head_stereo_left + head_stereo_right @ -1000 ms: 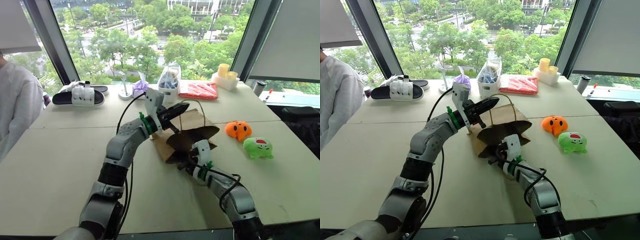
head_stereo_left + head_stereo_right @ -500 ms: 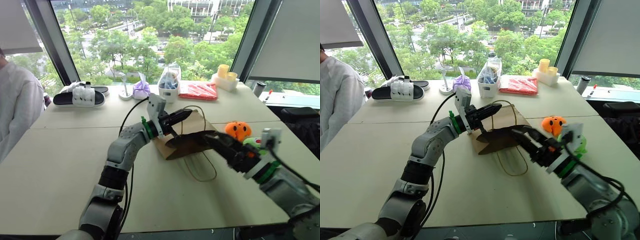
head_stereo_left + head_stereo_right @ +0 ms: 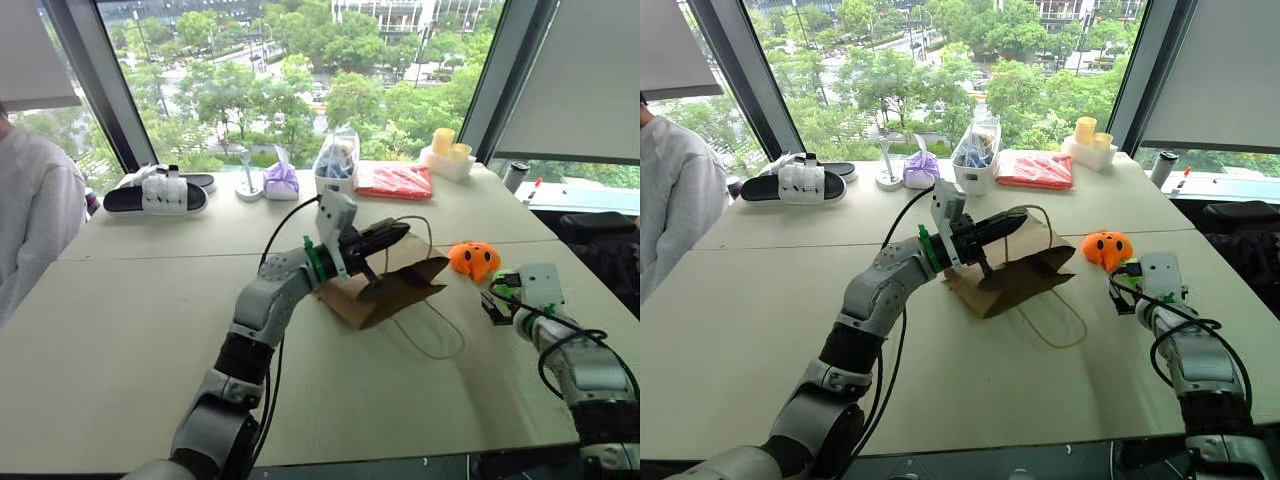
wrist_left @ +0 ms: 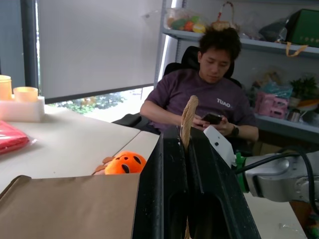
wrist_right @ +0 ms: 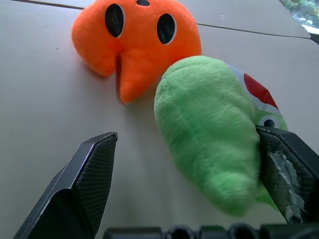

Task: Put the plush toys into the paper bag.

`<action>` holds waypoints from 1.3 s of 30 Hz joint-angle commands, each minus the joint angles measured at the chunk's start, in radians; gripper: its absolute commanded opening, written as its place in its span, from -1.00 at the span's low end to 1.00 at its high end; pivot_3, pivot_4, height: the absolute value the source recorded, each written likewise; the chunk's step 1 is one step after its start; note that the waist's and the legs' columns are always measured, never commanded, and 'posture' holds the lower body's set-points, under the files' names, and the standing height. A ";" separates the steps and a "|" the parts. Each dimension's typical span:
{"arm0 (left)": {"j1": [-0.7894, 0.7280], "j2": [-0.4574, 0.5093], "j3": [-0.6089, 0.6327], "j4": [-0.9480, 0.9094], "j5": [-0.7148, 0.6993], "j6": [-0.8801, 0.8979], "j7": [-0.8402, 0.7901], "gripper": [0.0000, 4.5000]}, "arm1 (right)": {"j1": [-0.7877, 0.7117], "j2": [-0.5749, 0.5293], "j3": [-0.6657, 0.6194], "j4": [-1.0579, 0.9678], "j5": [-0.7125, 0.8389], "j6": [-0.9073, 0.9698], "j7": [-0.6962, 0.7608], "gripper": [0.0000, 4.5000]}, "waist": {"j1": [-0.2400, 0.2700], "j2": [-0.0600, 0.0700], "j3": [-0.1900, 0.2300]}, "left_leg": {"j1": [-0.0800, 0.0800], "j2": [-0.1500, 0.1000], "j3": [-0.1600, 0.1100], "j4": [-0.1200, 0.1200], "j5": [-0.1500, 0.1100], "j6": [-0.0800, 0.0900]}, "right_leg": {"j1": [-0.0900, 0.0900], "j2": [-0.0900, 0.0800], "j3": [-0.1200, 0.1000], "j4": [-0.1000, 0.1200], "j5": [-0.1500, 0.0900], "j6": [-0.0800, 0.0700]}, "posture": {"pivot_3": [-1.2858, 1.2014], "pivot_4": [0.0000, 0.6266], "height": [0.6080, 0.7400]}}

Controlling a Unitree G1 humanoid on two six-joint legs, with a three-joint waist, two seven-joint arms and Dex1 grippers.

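Right gripper (image 5: 189, 199) swung beside green plush toy (image 5: 209, 139), unlabelled paper bag (image 3: 385, 290)

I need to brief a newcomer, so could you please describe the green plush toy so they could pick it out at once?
Start at the brown paper bag lying mid-table; on the robot's right sits an orange plush toy. The green plush toy lies against it, between the open right gripper's fingers. Unlike its plain orange neighbour, it is bright green with a red-and-white face.
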 commanded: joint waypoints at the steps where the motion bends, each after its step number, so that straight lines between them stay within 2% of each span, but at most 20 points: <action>1: -0.012 -0.002 0.011 -0.032 0.002 -0.025 0.016 -1.00 | -0.046 0.010 0.034 0.151 -0.082 -0.078 0.005 0.88 | 0.001 0.000 0.000 | 0.000 0.000 0.000 0.000 0.000 0.000 | 0.000 0.000 0.000 0.000 0.000 0.000 | 0.03 -0.52 1.00; 3: -0.007 0.007 0.015 -0.038 0.001 -0.024 0.022 -1.00 | -0.071 0.011 0.034 0.196 -0.100 -0.108 0.014 0.60 | 0.001 0.000 0.000 | 0.000 0.000 0.000 0.001 0.000 0.000 | 0.001 0.000 0.000 -0.001 0.000 0.001 | 0.03 -0.52 1.00; 9: -0.002 0.021 0.028 -0.050 -0.016 -0.011 0.032 -1.00 | -0.077 -0.003 0.013 0.221 -0.138 -0.157 0.014 -0.74 | -0.001 -0.001 0.000 | 0.000 0.000 0.000 0.004 0.000 0.000 | 0.002 0.000 0.000 -0.001 0.001 0.002 | 0.03 -0.52 1.00; 10: -0.002 0.021 0.028 -0.050 -0.017 -0.010 0.033 -1.00 | -0.072 -0.008 0.008 0.217 -0.142 -0.174 0.016 -0.92 | -0.001 -0.001 0.000 | 0.000 0.000 0.000 0.004 0.000 0.000 | 0.002 0.000 0.000 -0.001 0.001 0.002 | 0.03 -0.52 1.00; 11: -0.003 0.022 0.027 -0.049 -0.018 -0.010 0.032 -1.00 | -0.061 -0.015 -0.003 0.194 -0.140 -0.188 0.023 -0.98 | -0.001 -0.001 0.000 | 0.000 0.000 0.000 0.004 0.000 0.000 | 0.002 0.000 0.000 -0.001 0.001 0.002 | 0.03 -0.52 1.00; 14: -0.008 0.025 0.024 -0.038 -0.017 -0.012 0.024 -1.00 | 0.010 -0.028 -0.074 -0.003 -0.056 -0.214 0.120 -0.98 | 0.003 0.000 0.000 | -0.001 -0.001 -0.001 0.004 0.000 0.000 | 0.002 0.000 0.000 -0.001 0.001 0.002 | 0.03 -0.52 1.00; 16: -0.018 0.027 0.027 -0.023 -0.018 -0.015 0.016 -1.00 | 0.111 -0.051 -0.128 -0.272 0.073 -0.162 0.268 -0.98 | 0.003 0.001 0.000 | -0.002 -0.001 -0.001 0.004 0.000 0.000 | 0.001 0.000 0.000 -0.001 0.001 0.002 | 0.03 -0.52 1.00; 19: -0.041 0.028 0.035 0.013 -0.023 -0.022 -0.007 -1.00 | 0.273 -0.089 -0.225 -0.638 0.289 -0.028 0.414 -0.98 | 0.002 0.003 0.000 | -0.002 -0.001 -0.002 0.003 0.000 0.000 | 0.000 0.000 0.000 -0.001 0.001 0.003 | 0.03 -0.52 1.00; 23: -0.066 0.017 0.040 0.045 -0.027 -0.028 -0.028 -1.00 | 0.355 -0.100 -0.275 -0.874 0.484 0.145 0.436 -0.98 | 0.002 0.002 0.001 | -0.001 0.000 -0.002 0.004 -0.002 0.003 | 0.003 0.000 0.000 -0.002 0.001 0.003 | 0.03 -0.52 1.00; 26: -0.079 0.010 0.046 0.057 -0.032 -0.026 -0.037 -1.00 | 0.360 -0.092 -0.269 -0.962 0.571 0.238 0.406 -0.98 | 0.006 0.001 0.001 | -0.001 0.000 -0.002 0.006 -0.002 0.003 | 0.004 0.000 -0.001 -0.002 0.001 0.003 | 0.03 -0.52 1.00; 29: -0.089 0.001 0.058 0.056 -0.057 -0.010 -0.041 -1.00 | 0.332 -0.074 -0.225 -0.990 0.592 0.277 0.374 -0.98 | 0.007 0.001 0.001 | -0.002 0.000 -0.002 0.007 -0.002 0.003 | 0.003 0.000 0.000 -0.002 0.001 0.003 | 0.03 -0.52 1.00; 39: -0.067 0.013 0.066 -0.051 -0.152 0.088 -0.084 -1.00 | 0.236 -0.039 -0.065 -0.867 0.443 0.214 0.373 -0.98 | 0.014 0.001 0.001 | -0.002 -0.001 -0.002 0.006 -0.003 0.004 | 0.002 0.000 0.000 -0.002 0.001 0.003 | 0.03 -0.52 1.00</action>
